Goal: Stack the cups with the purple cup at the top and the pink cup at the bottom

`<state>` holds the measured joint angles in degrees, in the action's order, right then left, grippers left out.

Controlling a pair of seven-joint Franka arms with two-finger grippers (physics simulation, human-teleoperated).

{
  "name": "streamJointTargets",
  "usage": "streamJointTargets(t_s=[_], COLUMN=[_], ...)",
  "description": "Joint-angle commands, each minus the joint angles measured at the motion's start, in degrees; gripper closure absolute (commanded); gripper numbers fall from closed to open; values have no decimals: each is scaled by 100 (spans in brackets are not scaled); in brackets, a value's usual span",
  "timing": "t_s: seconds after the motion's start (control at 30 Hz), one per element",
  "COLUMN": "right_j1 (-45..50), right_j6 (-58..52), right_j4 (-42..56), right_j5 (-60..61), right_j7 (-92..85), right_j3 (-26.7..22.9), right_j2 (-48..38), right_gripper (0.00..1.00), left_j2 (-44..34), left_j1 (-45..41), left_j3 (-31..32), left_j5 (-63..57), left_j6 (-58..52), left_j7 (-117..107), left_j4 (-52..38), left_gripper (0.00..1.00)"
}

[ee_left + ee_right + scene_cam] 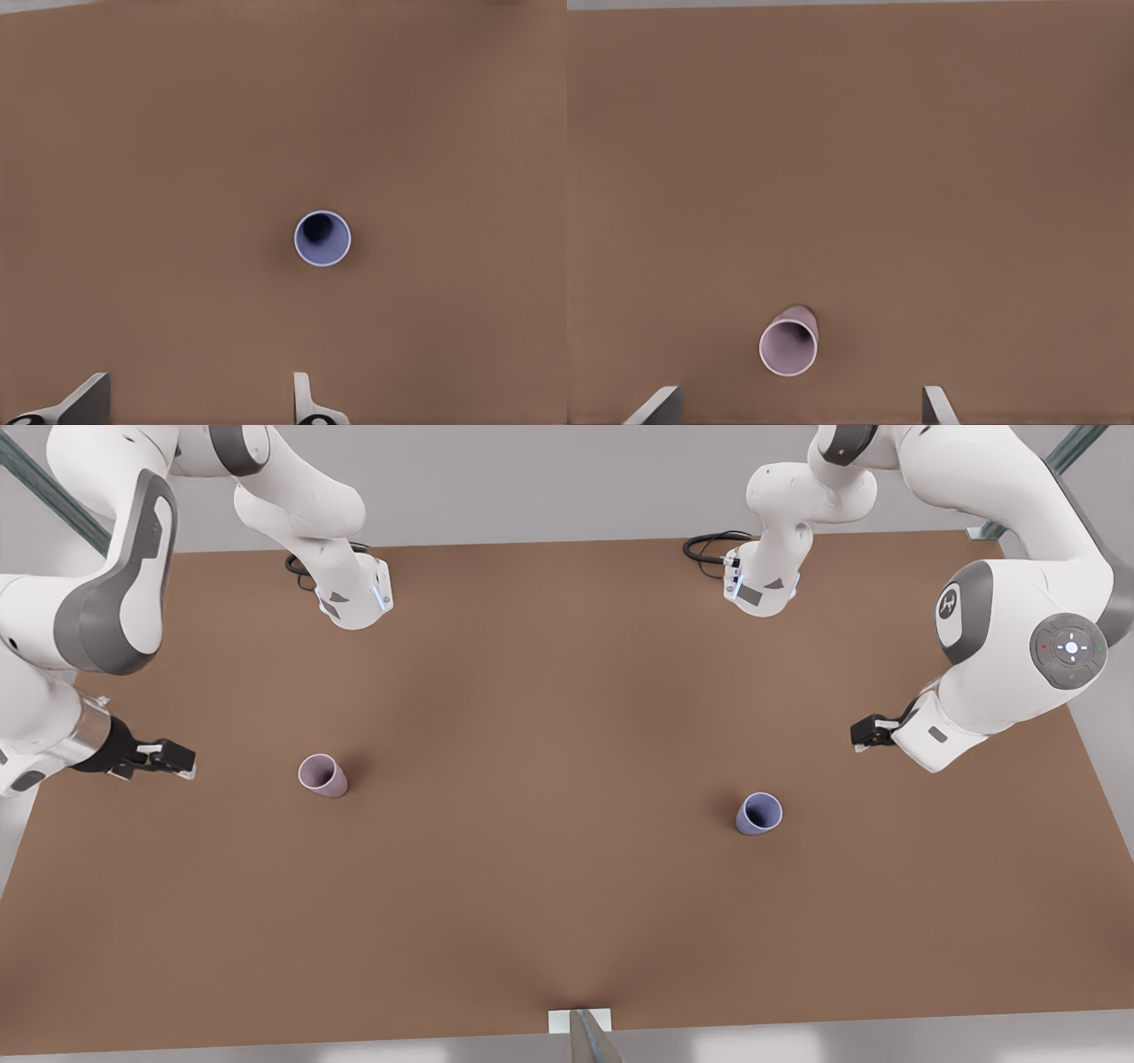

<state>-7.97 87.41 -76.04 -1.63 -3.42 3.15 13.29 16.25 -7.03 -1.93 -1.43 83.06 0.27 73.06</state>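
The pink cup (pixel 323 775) stands upright on the brown table (pixel 549 762) toward the front view's left, also seen from above as the pink cup (pixel 788 343). The purple cup (pixel 758 813) stands upright toward the front view's right, its mouth facing the camera as the purple cup (pixel 322 238). My right gripper (pixel 173 760) hovers at the front view's left edge, beside the pink cup and apart from it; the right gripper (pixel 799 405) is open. My left gripper (pixel 866 732) hangs at the front view's right, above and beside the purple cup; the left gripper (pixel 199 403) is open and holds nothing.
Both arm bases (pixel 354 598) (pixel 762 589) stand at the table's far edge with black cables (pixel 709 545) beside them. A small metal bracket (pixel 580 1023) sits at the near edge. Bare tabletop lies between the two cups.
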Motion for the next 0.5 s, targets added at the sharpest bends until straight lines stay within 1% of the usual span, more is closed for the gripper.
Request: streamJointTargets(t_s=[0.0,0.1,0.17,0.2,0.23,0.27,0.33,0.4,0.47], right_j1=[-12,-20,-91,-47,-38,-91,-56,-64,-100], right_j6=[-128,-127,-119,-31,495,655,900,1524,2078], right_j4=[10,-69,-306,-543,-1272,-1703,-2274,-2758,-3259], right_j5=[-48,-65,-21,-83,-100,-83,-74,14,40], right_j7=[-212,-572,-669,-827,-836,-862,-862,-1416,-1434], right_j3=[-16,-33,-16,2,28,2,2,-33,-60], right_j2=[-37,-90,-178,-212,-537,-643,-766,-810,-810], right_gripper=[0,0,0,0,0,0,0,0,0], left_j2=[10,27,27,27,27,63,89,106,124], left_j1=[0,0,0,0,0,0,0,0,9], left_j3=[0,-9,-18,-27,-27,-35,-35,-44,-53], left_j5=[-7,11,20,20,20,20,20,20,29], left_j6=[44,44,44,44,44,44,-9,-17,-17], left_j7=[25,17,17,17,-10,-27,-36,-27,-19], left_j4=[-3,24,50,50,59,68,68,76,68], left_gripper=[0,0,0,0,0,0,0,0,0])
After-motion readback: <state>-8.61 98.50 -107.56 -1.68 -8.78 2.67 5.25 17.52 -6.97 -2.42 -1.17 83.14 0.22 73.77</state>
